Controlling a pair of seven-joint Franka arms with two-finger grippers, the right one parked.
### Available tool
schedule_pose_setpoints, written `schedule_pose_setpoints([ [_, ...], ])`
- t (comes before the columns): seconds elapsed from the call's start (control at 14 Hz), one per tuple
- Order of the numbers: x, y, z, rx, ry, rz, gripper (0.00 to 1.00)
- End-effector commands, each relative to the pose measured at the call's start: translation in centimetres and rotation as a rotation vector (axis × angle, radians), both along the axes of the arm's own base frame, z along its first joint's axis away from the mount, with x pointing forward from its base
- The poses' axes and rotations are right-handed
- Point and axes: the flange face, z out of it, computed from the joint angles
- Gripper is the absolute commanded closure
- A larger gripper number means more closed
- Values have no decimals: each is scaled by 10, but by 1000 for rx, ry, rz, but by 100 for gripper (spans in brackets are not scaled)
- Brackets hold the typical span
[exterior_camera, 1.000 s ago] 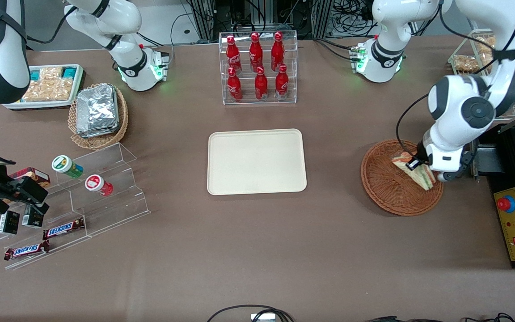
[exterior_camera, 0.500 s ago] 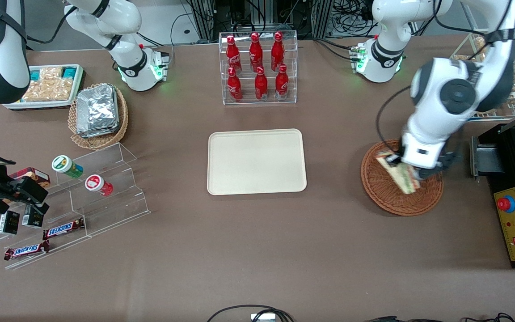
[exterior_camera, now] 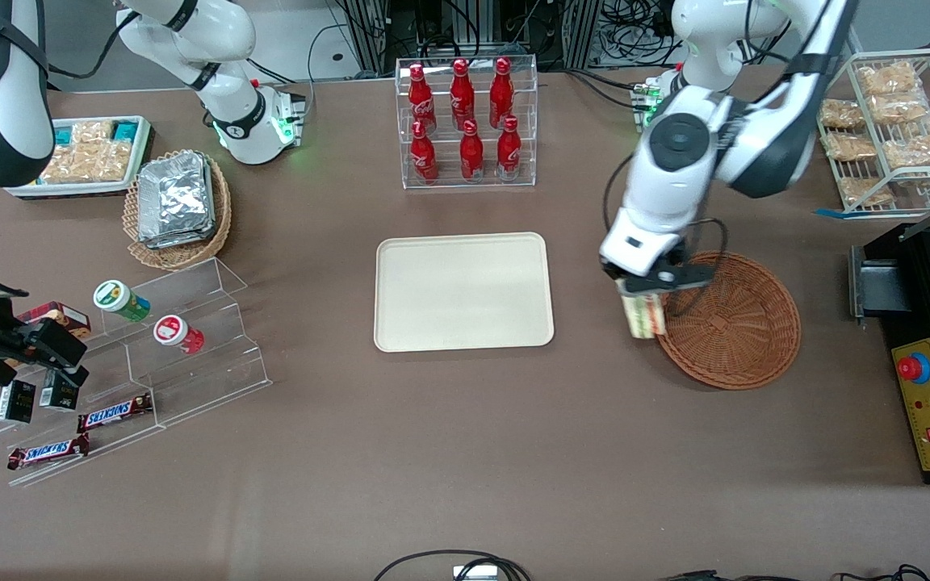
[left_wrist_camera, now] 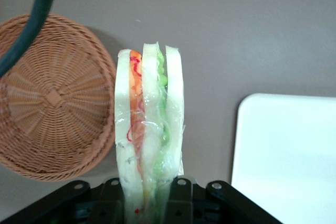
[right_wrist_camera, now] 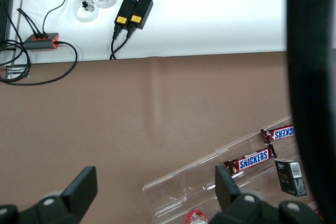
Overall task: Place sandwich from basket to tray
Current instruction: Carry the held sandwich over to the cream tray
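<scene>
My left gripper [exterior_camera: 647, 297] is shut on the sandwich [exterior_camera: 646, 317], a wedge of white bread with green and orange filling in clear wrap. It hangs in the air just past the rim of the reddish-brown wicker basket [exterior_camera: 735, 323], between the basket and the cream tray [exterior_camera: 463, 291]. In the left wrist view the sandwich [left_wrist_camera: 149, 129] stands upright, pinched between the black fingers [left_wrist_camera: 178, 195], with the basket [left_wrist_camera: 50, 98] to one side and a corner of the tray [left_wrist_camera: 286, 156] to the other. Nothing lies in the basket or on the tray.
A clear rack of red bottles [exterior_camera: 465, 121] stands farther from the front camera than the tray. A wire rack of snack bags [exterior_camera: 889, 121] and a black control box [exterior_camera: 929, 403] sit at the working arm's end. A tan basket of foil packets [exterior_camera: 178, 206] and a clear stepped stand [exterior_camera: 158, 339] lie toward the parked arm's end.
The gripper has lifted the sandwich out of the basket and carried it toward the tray. The sandwich now hangs outside the basket's rim, turned more upright.
</scene>
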Motion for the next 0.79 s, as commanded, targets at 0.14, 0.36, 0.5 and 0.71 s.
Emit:
schedule_pose_setpoints([
  [0.14, -10, -61, -25, -22, 53, -72, 100],
  [0.36, -26, -99, -43, -42, 94, -125, 100],
  [0.5, -38, -126, -63, -52, 134, -147, 100],
  [0.71, -53, -153, -93, -47, 168, -161, 100],
])
